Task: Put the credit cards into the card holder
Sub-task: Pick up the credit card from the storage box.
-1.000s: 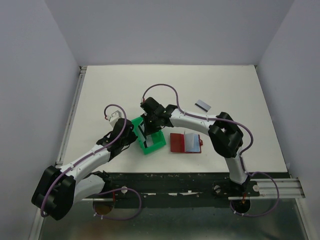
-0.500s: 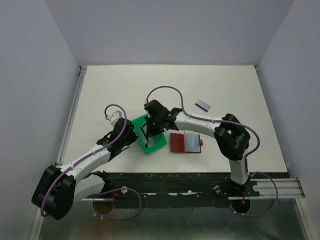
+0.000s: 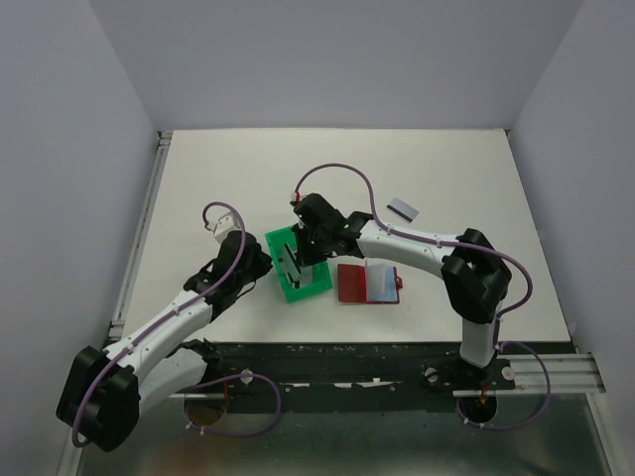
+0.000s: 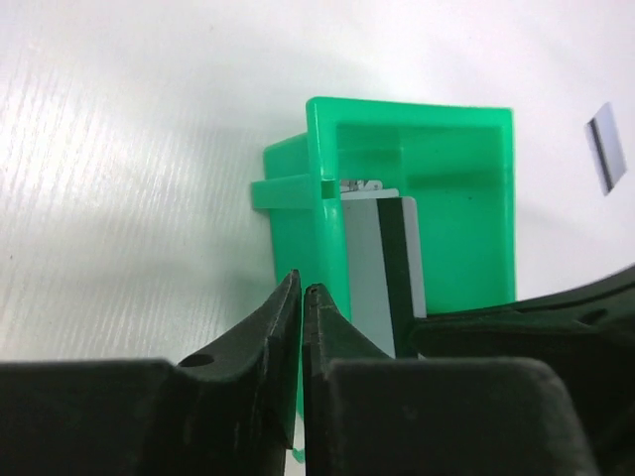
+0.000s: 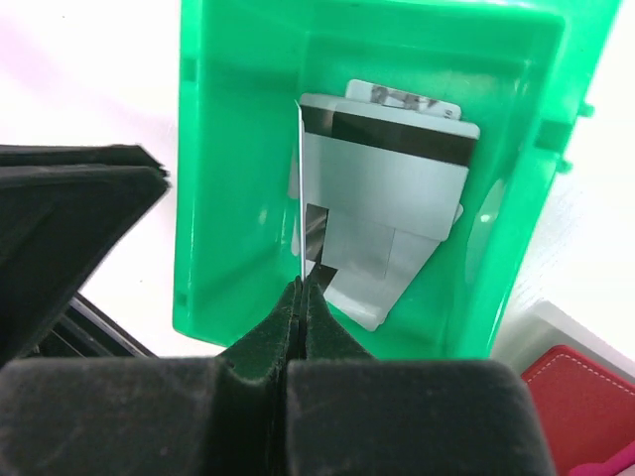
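Note:
The green tray (image 3: 298, 266) holds several credit cards (image 5: 382, 188), grey with a dark stripe. My right gripper (image 5: 303, 288) reaches down into the tray and is shut on one credit card (image 5: 298, 188), which stands edge-on as a thin pale line. At the tray's left wall (image 4: 325, 238), my left gripper (image 4: 304, 290) has its jaws a narrow slit apart, with nothing seen between the tips. The card holder (image 3: 369, 283) lies open just right of the tray, dark red with light blue inside. One more credit card (image 3: 402, 208) lies alone on the table behind it.
The white table (image 3: 476, 188) is walled on three sides, with a black rail (image 3: 347, 352) at its near edge. The right arm (image 3: 417, 243) arches over the card holder. A purple cable (image 3: 337, 178) loops above the right wrist.
My right gripper rose a little and stayed shut on a card. My left jaws have parted slightly at the tray's wall, and the left arm has shifted a little.

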`<state>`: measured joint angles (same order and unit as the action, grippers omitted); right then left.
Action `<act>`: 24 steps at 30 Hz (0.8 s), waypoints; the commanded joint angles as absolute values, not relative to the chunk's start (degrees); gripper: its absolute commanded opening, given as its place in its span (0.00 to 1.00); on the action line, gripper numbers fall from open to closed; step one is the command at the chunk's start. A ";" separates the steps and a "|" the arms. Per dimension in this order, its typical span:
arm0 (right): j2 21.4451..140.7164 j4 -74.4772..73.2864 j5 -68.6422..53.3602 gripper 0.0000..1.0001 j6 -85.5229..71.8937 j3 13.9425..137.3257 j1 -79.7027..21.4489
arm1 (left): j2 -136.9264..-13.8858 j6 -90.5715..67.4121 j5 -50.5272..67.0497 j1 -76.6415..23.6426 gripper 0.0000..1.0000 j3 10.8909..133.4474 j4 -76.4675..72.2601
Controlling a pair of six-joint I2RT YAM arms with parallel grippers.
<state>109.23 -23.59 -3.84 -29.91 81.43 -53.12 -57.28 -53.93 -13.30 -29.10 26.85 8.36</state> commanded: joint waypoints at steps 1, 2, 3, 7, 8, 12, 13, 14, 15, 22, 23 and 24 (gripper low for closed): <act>107.67 -23.29 -3.34 0.00 -26.11 80.51 -52.47 | -52.56 -48.17 -15.64 -28.04 0.22 29.79 8.88; 107.58 -23.29 -3.51 0.00 -26.10 80.59 -52.38 | -52.12 -47.38 -15.56 -27.78 0.22 29.88 8.53; 107.58 -23.20 -3.60 0.00 -26.02 80.42 -52.38 | -51.86 -46.94 -15.21 -27.60 0.23 29.80 8.18; 107.05 -23.20 -3.17 0.00 -26.63 80.25 -52.12 | -52.21 -46.41 -13.80 -26.89 0.23 29.79 7.56; 106.70 -23.20 -2.73 0.00 -26.80 80.07 -52.03 | -52.29 -46.41 -13.36 -26.72 0.23 29.62 7.56; 105.30 -23.29 -1.41 0.00 -28.38 78.84 -51.59 | -51.95 -46.58 -12.13 -26.19 0.24 28.92 6.59; 104.60 -23.12 -1.41 0.00 -29.00 78.32 -51.24 | -51.77 -46.58 -11.78 -26.10 0.24 28.65 6.24; 104.07 -22.85 -1.67 0.00 -29.35 77.96 -50.98 | -51.59 -46.58 -11.43 -26.02 0.25 28.65 5.98; 103.28 -22.33 -2.28 0.00 -30.14 77.26 -50.37 | -51.50 -46.50 -10.99 -25.84 0.26 28.57 5.80; 98.09 -15.30 -10.62 0.00 -34.62 71.64 -46.32 | -50.71 -46.23 -6.86 -23.91 0.38 28.83 3.87; 97.48 -14.51 -12.03 0.00 -34.72 71.20 -45.88 | -50.54 -46.23 -6.16 -23.47 0.39 28.74 3.52; 96.86 -13.63 -13.26 0.00 -34.98 70.67 -45.44 | -50.28 -46.14 -5.02 -23.29 0.40 28.74 2.99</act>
<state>99.98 -19.27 -7.05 -32.27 72.79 -47.09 -51.86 -47.00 -9.91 -24.67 28.82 5.69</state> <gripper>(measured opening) 0.007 0.373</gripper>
